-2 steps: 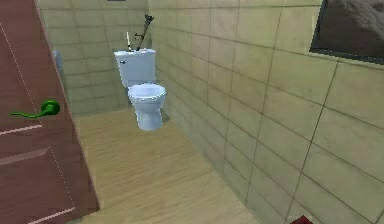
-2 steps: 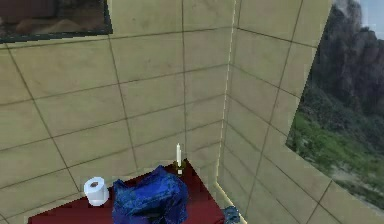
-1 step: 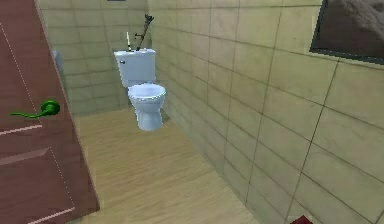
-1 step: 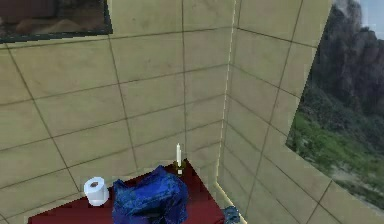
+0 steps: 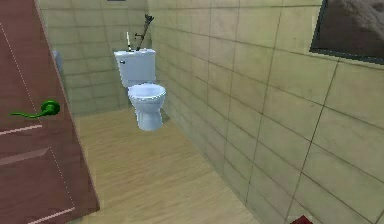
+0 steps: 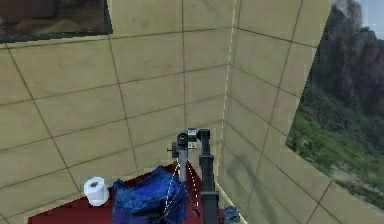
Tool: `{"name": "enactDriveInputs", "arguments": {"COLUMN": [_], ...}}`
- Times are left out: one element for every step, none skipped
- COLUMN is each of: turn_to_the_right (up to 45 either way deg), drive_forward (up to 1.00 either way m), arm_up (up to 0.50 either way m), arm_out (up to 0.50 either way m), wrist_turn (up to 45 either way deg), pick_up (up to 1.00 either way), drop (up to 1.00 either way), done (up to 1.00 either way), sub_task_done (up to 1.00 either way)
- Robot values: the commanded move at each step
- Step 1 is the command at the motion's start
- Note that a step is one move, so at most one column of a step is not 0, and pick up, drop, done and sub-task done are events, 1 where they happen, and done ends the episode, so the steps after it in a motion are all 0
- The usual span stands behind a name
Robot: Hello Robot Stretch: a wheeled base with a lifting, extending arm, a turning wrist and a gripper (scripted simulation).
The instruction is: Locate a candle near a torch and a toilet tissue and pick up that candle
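Where the toilet (image 5: 148,102) stands, perhaps a candle (image 5: 127,43) tops its tank (image 5: 136,68).

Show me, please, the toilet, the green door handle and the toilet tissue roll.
toilet (image 5: 149,108): forward view, on the bowl.
green door handle (image 5: 47,108): forward view, on the lever.
toilet tissue roll (image 6: 96,190): arm side view, on its white side.

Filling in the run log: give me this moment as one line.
toilet ahead | arm extended | gripper: hold unclear | blue crumpled thing, white tissue roll on red surface
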Motion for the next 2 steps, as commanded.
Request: {"name": "enactDriveInputs", "arguments": {"turn_to_the_right": [0.0,0.0], "drive_forward": [0.0,0.0], "arm_up": [0.0,0.0], "arm_out": [0.0,0.0], "wrist_turn": [45.0,45.0], "pick_up": [0.0,0.0], "drop": [0.0,0.0], "done": [0.0,0.0], "sub_task_done": [0.0,0.0]}}
